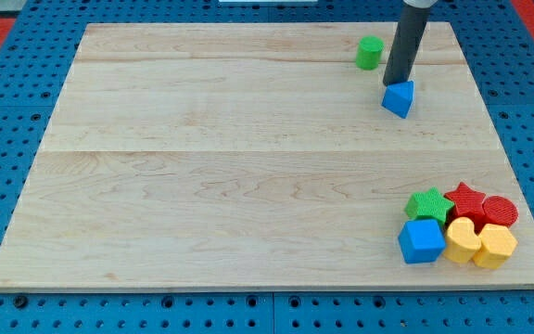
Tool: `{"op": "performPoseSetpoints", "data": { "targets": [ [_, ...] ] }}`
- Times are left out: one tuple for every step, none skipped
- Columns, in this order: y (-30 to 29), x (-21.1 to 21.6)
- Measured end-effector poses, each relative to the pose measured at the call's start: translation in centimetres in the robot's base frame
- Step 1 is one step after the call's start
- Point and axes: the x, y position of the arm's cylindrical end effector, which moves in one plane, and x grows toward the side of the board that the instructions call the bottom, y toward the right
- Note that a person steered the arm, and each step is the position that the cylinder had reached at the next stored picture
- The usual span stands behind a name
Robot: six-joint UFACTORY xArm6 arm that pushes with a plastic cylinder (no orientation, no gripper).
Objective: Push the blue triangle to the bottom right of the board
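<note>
Our rod carries no hand to spread or pinch, and my tip (396, 83) touches the upper-left edge of the blue triangle (399, 98) in the desk's (202, 186) upper right, so the bottom-right corner lies diagonally down and to the right in the view.
</note>
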Motion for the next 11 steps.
{"op": "performPoseSetpoints", "data": {
  "targets": [
    [0.1, 2.3],
    [0.3, 4.7],
    [0.2, 5.9],
    [-1.5, 6.3],
    [-1.5, 7.1],
    [1.2, 7.6],
    [2.1, 8.0],
    [2.1, 8.8],
    [2.1, 9.8],
    [2.1, 11.1],
    [3.1, 12.6]
  ]
}}
